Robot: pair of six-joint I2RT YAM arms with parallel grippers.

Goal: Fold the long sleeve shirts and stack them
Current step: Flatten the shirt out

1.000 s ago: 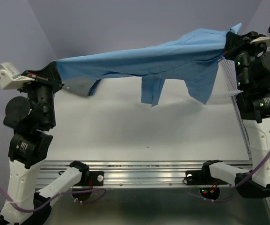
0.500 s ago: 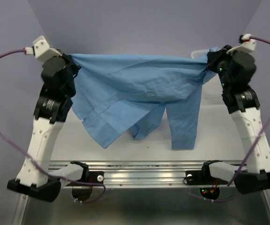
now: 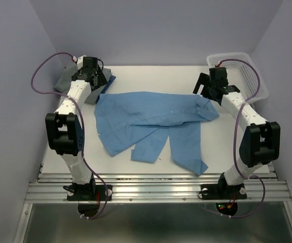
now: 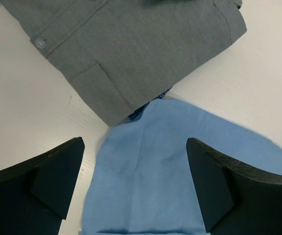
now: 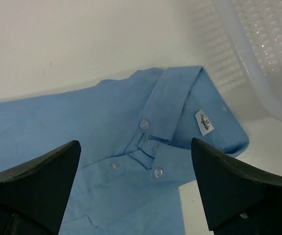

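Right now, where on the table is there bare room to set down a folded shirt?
The far strip of table, between the grey shirt and the basket, is bare, as is the near right corner beside the sleeve of the sky-blue shirt. The centre and far left are crowded.

The light sky-blue collared cloth shirt [image 3: 151,121], held stretched in the air between both arms a moment ago, now lies spread on the white table [image 3: 156,78], sleeves toward the near edge. The left gripper [image 4: 133,147] and right gripper [image 5: 136,144] have spread their jaws, let go and dropped low at the far side.
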